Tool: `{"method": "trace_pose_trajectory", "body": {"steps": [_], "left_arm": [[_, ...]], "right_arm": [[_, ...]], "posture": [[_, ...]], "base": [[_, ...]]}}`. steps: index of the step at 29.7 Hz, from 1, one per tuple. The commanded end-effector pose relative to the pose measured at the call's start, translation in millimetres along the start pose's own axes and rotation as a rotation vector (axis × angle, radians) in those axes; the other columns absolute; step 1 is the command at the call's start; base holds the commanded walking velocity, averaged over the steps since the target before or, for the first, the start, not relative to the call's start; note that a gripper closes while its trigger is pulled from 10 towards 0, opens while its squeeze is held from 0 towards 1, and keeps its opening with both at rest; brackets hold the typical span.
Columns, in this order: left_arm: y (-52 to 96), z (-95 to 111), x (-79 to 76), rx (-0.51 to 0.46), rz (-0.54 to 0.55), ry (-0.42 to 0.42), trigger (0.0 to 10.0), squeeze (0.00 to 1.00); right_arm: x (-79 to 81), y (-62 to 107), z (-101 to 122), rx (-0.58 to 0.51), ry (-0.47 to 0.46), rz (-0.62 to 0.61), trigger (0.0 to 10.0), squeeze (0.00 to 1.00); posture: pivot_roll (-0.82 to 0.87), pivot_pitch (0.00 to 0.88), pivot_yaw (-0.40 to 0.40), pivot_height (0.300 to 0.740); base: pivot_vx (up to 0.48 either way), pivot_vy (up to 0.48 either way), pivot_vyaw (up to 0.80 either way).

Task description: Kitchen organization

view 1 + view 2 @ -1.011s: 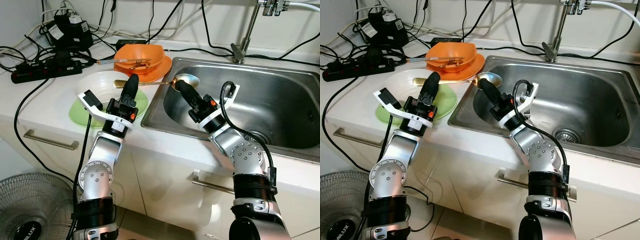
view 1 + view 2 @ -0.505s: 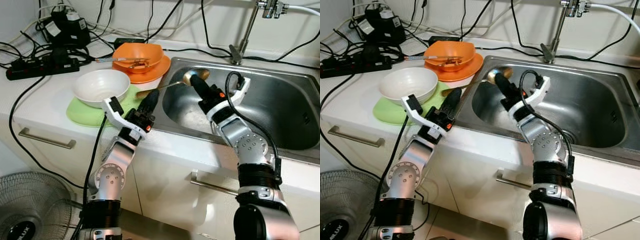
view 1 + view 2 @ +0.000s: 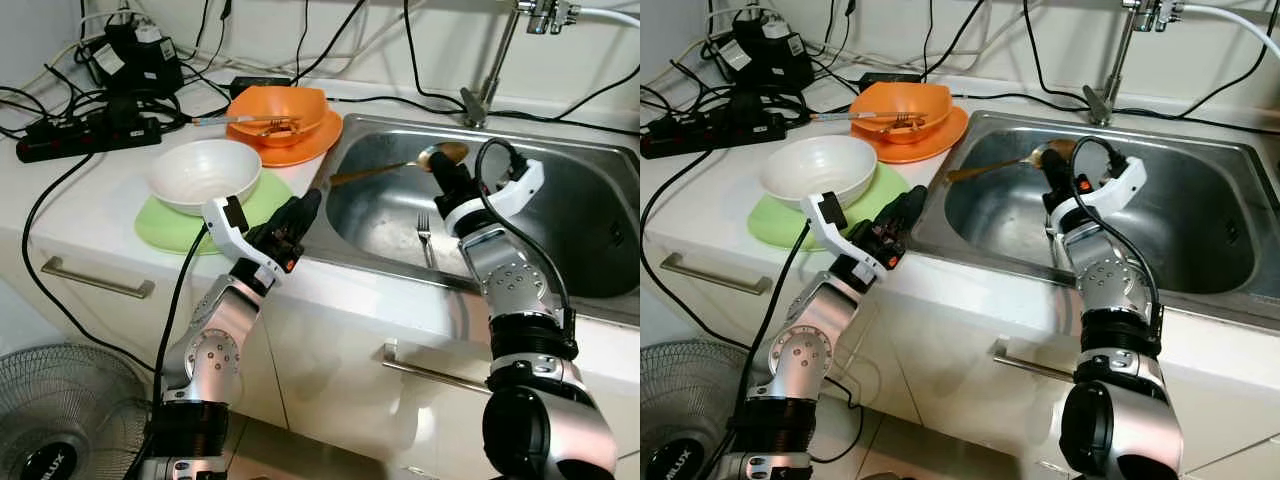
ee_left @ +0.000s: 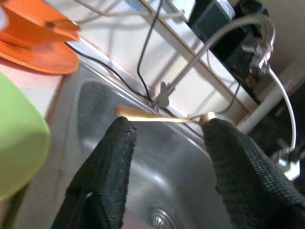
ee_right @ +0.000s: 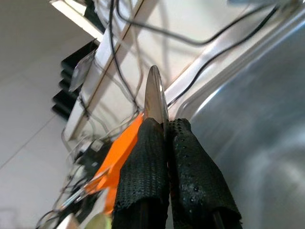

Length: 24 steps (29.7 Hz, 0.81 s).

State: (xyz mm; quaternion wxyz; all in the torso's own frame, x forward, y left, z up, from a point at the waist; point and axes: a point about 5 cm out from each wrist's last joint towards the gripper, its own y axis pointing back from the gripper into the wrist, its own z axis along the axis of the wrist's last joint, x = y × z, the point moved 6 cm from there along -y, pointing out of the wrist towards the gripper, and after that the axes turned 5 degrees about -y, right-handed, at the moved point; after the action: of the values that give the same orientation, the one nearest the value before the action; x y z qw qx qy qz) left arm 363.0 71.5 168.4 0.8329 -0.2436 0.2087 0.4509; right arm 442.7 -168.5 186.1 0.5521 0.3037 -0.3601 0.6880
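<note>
Your right gripper (image 3: 1052, 172) is pinching the long golden metal spoon (image 3: 385, 170) by its bowl over the stainless steel sink (image 3: 570, 215). Releasing here risks it clattering onto the silver fork (image 3: 424, 232). Your left gripper (image 3: 296, 218) is hanging open at the sink's left rim.

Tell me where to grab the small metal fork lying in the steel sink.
Likely the slim handle of the small metal fork, from straight above: it lies flat on the bottom of the steel sink, handle toward the robot, tines away.

Head views look down on the sink (image 3: 560, 190); only the left wrist view faces it closely.
</note>
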Motion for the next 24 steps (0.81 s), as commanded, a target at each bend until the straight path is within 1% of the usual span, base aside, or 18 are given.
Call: {"method": "trace_pose_trajectory", "body": {"steps": [1,2,3,4,5,6,7,8,10,11,12,13,14,15,18,21,22,24], "left_arm": [[-0.1,1,-4.7,0.013,-0.025,-0.029,10.0,1.0],[0.6,1,-4.9,0.018,-0.029,-0.036,10.0,1.0],[1.4,3,-6.4,0.023,-0.035,-0.051,10.0,1.0],[2.1,4,-5.9,0.024,-0.034,-0.058,10.0,1.0],[2.1,4,-5.9,0.024,-0.034,-0.058,10.0,1.0],[2.7,5,-5.3,0.024,-0.033,-0.062,10.0,1.0],[3.6,5,-3.5,0.028,-0.028,-0.071,10.0,1.0],[4.0,5,-1.7,0.033,-0.023,-0.081,10.0,1.0],[4.5,5,-0.4,0.038,-0.02,-0.092,10.0,1.0],[4.3,6,0.4,0.053,-0.02,-0.13,10.0,1.0],[4.3,6,0.4,0.053,-0.02,-0.13,10.0,1.0],[2.3,11,-1.3,0.051,-0.032,-0.142,10.0,1.0],[1.8,12,-1.9,0.049,-0.035,-0.141,10.0,1.0],[1.8,12,-1.9,0.049,-0.035,-0.141,10.0,1.0],[-1.1,18,2.6,0.046,-0.019,-0.201,10.0,1.0],[-2.8,24,4.5,0.04,-0.008,-0.242,10.0,1.0],[-2.6,25,6.7,0.031,0.008,-0.252,10.0,1.0],[-2.4,26,8.2,0.025,0.019,-0.257,10.0,1.0]], "right_arm": [[6.7,-4.3,5,-0.018,0.026,0.018,0.0,0.0],[5.4,-4.7,6,-0.029,0.043,0.009,0.0,0.0],[-2.7,-5.4,14,-0.053,0.139,-0.027,0.0,0.0],[-5.9,-5.7,17,-0.06,0.173,-0.041,0.0,0.0],[-5.9,-5.7,17,-0.06,0.173,-0.041,0.0,0.0],[-7.7,-5.8,19,-0.064,0.193,-0.049,0.0,0.0],[-10.7,-5.9,19,-0.058,0.242,-0.063,0.0,0.0],[-13.3,-5.8,18,-0.051,0.271,-0.074,0.0,0.0],[-15.7,-5.6,16,-0.045,0.287,-0.084,0.0,0.0],[-25.4,-4.4,10,-0.001,0.394,-0.14,0.0,0.0],[-25.4,-4.4,10,-0.001,0.394,-0.14,0.0,0.0],[-43.4,1.0,-2,0.076,0.561,-0.23,0.0,0.0],[-47.5,2.6,-4,0.093,0.598,-0.249,0.0,0.0],[-47.5,2.6,-4,0.093,0.598,-0.249,0.0,0.0],[-52.8,5.6,-23,0.169,0.701,-0.244,0.0,0.0],[-53.2,6.7,-39,0.233,0.773,-0.224,0.0,0.0],[-53.1,7.2,-45,0.257,0.788,-0.215,0.0,0.0],[-53.1,7.6,-49,0.272,0.799,-0.21,0.0,0.0]], "posture": [[-0.09,0.0,0.095,0.74],[-0.08,0.0,0.098,0.74],[-0.07,0.0,0.104,0.74],[-0.07,0.0,0.108,0.74],[-0.07,0.0,0.108,0.74],[-0.07,0.0,0.111,0.74],[-0.06,0.0,0.117,0.74],[-0.06,0.0,0.122,0.74],[-0.06,0.0,0.128,0.74],[-0.05,0.0,0.135,0.74],[-0.05,0.0,0.135,0.74],[-0.05,0.0,0.139,0.74],[-0.05,0.0,0.139,0.74],[-0.05,0.0,0.139,0.74],[-0.03,0.0,0.145,0.74],[-0.02,0.0,0.135,0.74],[-0.02,0.0,0.132,0.74],[-0.02,0.0,0.13,0.74]], "base": [[0.0,0.0,0.0],[0.0,0.0,0.0],[0.0,0.0,0.0],[0.0,0.0,0.0],[0.0,0.0,0.0],[0.0,0.0,0.0],[0.0,0.0,0.0],[0.0,0.0,0.0],[0.0,0.0,0.0],[0.0,0.0,0.0],[0.0,0.0,0.0],[0.0,0.0,0.0],[0.0,0.0,0.0],[0.0,0.0,0.0],[0.0,0.0,0.0],[0.0,0.0,0.0],[0.0,0.0,0.0],[0.0,0.0,0.0]]}}
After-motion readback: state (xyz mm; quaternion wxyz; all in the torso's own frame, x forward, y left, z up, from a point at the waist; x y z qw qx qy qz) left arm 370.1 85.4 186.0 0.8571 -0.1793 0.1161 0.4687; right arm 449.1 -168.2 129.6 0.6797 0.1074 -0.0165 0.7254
